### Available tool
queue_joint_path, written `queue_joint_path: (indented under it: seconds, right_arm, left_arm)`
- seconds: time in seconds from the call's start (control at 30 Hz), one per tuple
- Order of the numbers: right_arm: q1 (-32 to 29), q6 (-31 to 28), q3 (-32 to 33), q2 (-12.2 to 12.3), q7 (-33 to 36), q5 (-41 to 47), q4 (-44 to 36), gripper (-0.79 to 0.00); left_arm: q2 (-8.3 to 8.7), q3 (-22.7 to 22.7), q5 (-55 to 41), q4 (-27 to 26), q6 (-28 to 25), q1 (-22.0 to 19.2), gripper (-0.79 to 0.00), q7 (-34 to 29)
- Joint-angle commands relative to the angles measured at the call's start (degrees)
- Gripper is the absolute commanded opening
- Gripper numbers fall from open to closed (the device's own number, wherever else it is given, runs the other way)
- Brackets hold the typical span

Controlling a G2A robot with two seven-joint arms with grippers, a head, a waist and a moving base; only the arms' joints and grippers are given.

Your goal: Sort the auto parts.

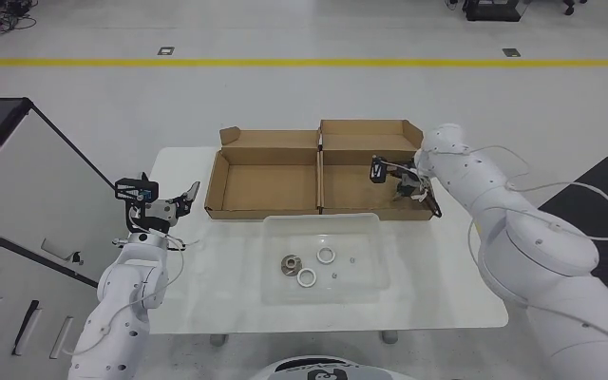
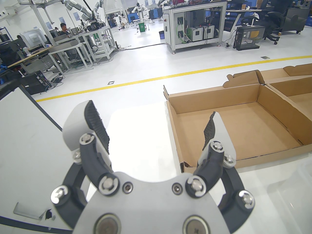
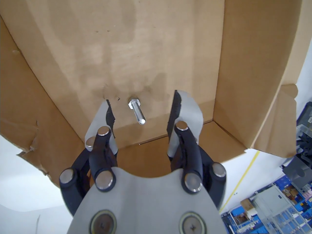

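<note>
L claw (image 2: 152, 109) wide apart, prob. over table (image 2: 141, 137), cardboard box (image 2: 234, 127) beside.

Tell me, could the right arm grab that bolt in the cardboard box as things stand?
Probably yes. The right gripper hangs open above the bolt, which lies bare on the floor of the box, in line with the open jaws; nothing covers it.

Pale glossy floor (image 1: 285, 28), yellow line (image 1: 304, 63) across it, white workbenches (image 2: 73, 47), equipment rack (image 2: 192, 25), black office chairs (image 2: 275, 13)
</note>
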Motion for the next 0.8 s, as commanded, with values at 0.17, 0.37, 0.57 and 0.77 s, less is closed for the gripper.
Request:
queue_joint_path:
  seconds: [0.17,0.37,0.57,0.77]
  right_arm:
    - [1.39,0.40,0.54,0.64,-4.16,-1.58,0.13,0.000]
    - [3.34,-0.98,1.05,2.35,-11.42,-3.83,-0.57,0.000]
    - [4.94,-3.11,1.44,5.17,-19.58,-6.96,-3.68,0.000]
    - [5.44,-3.11,1.25,9.15,-24.11,-9.26,-11.38,0.000]
  left_arm:
    - [0.00,0.00,0.00,0.00,0.00,0.00,0.000,0.00]
    - [0.00,0.00,0.00,0.00,0.00,0.00,0.000,0.00]
    - [0.00,0.00,0.00,0.00,0.00,0.00,0.000,0.00]
    - [0.00,0.00,0.00,0.00,0.00,0.00,0.000,0.00]
